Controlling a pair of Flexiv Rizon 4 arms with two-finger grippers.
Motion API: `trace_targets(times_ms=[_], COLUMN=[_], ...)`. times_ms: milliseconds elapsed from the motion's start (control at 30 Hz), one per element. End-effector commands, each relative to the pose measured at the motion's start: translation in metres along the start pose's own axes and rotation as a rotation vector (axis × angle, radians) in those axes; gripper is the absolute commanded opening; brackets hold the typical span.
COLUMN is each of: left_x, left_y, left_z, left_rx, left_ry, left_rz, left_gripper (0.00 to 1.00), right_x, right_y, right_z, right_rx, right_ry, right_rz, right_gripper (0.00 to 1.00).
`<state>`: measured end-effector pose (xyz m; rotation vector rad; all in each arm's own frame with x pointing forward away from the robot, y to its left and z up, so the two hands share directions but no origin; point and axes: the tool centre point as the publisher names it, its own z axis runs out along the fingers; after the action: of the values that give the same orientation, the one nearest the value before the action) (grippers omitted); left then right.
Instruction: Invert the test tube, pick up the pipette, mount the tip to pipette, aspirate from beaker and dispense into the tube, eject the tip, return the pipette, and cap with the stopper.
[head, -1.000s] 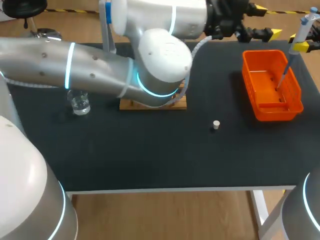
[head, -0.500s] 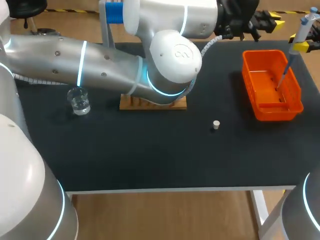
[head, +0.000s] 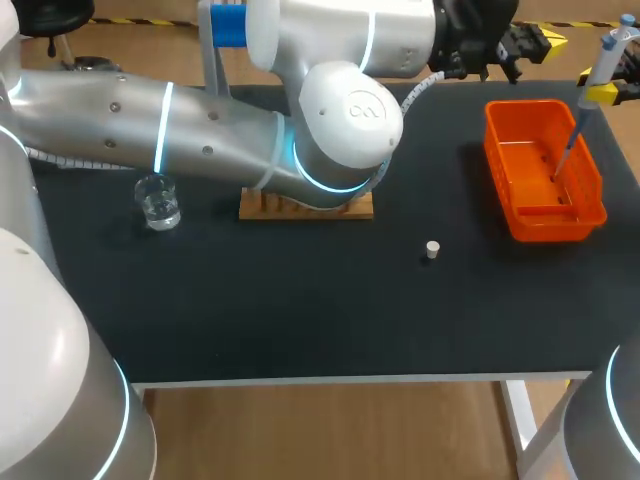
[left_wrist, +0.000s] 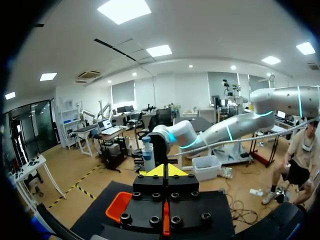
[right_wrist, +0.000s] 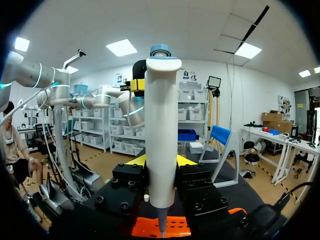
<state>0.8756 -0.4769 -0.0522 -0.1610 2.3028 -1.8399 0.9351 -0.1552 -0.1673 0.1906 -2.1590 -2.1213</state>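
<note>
Here: R gripper (right_wrist: 160, 162) w/ pipette (right_wrist: 160, 125) upright

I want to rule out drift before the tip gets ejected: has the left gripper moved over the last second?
Barely. The left gripper has stayed in about the same spot behind the far corner of the orange bin.

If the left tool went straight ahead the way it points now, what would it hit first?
Likely the pipette that the right tool holds upright; depth is unclear.
</note>
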Motion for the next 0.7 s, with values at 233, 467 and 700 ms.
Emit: trace_targets(times_ms=[233,467,700], left_x=[-0.006,-0.009,-0.013], left_y=[0.005,0.002,-0.005], left_z=[0.013,0.028,0.043], left_rx=[0.038,0.063,0.081], left_ry=[0.003,-0.003,0.000], left_rz=[-0.017,-0.024,-0.025], left_gripper=[0.00,0.00,0.00], right_x=[-0.003,-0.003,-0.003], right_y=[-0.001,-0.001,-0.001], right_z=[-0.003,-0.003,-0.003], right_rx=[0.000,0.000,0.000], right_ry=[0.009,0.009,0.009], right_rz=[-0.001,-0.001,-0.001], right_gripper=[0.00,0.00,0.00])
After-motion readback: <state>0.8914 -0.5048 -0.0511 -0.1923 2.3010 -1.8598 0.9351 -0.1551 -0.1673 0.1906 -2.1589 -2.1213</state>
